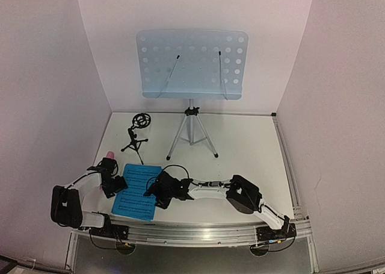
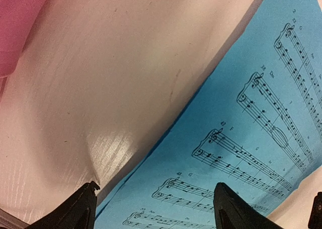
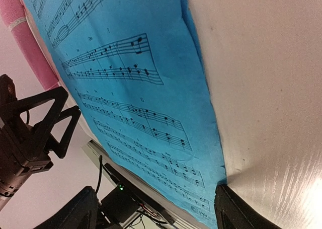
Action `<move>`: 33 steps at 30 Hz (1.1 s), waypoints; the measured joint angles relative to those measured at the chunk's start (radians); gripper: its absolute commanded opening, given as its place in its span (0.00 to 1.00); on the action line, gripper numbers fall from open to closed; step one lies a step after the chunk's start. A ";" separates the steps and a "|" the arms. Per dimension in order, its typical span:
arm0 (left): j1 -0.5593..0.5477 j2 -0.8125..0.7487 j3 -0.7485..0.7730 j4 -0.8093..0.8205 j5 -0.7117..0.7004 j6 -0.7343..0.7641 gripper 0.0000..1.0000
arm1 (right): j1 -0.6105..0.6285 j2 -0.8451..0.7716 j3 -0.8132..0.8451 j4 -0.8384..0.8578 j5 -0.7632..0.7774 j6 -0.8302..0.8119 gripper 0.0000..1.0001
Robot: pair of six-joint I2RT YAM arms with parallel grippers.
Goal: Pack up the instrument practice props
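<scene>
The blue sheet-music pages lie flat on the table between my two grippers. My left gripper is open at their left edge, its fingers straddling the page edge. My right gripper is open at their right edge, close over the sheet. The pink toy microphone lies just behind the left gripper and shows in the left wrist view and the right wrist view. The small black tripod mic stand stands behind the pages. The pale perforated music stand stands on its silver tripod at the back.
White walls enclose the table on three sides. A metal rail with cables runs along the near edge, also shown in the right wrist view. The left arm's body sits beside the pages.
</scene>
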 measured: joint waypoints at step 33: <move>-0.280 -0.064 0.188 1.067 0.402 0.400 0.78 | -0.447 -0.673 -0.457 -0.222 0.019 -0.811 0.78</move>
